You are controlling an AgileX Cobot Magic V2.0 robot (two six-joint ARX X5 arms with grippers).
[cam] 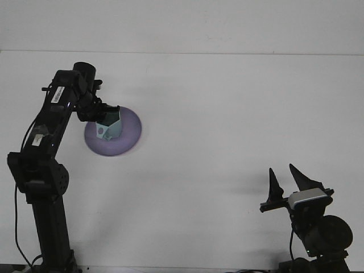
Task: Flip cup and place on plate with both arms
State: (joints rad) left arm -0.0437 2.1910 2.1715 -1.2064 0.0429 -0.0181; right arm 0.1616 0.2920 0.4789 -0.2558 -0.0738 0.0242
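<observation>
A pale teal cup with dots on its side stands on the purple plate at the left of the table, mouth up as far as I can see. My left gripper sits at the cup's upper rim, its dark fingers reaching around the rim, shut on the cup. My right gripper is held up at the front right, far from the plate, its two pointed fingers spread apart and empty.
The white table stretches between the two arms. The left arm's base column stands at the front left, and the right arm's base sits at the front right corner.
</observation>
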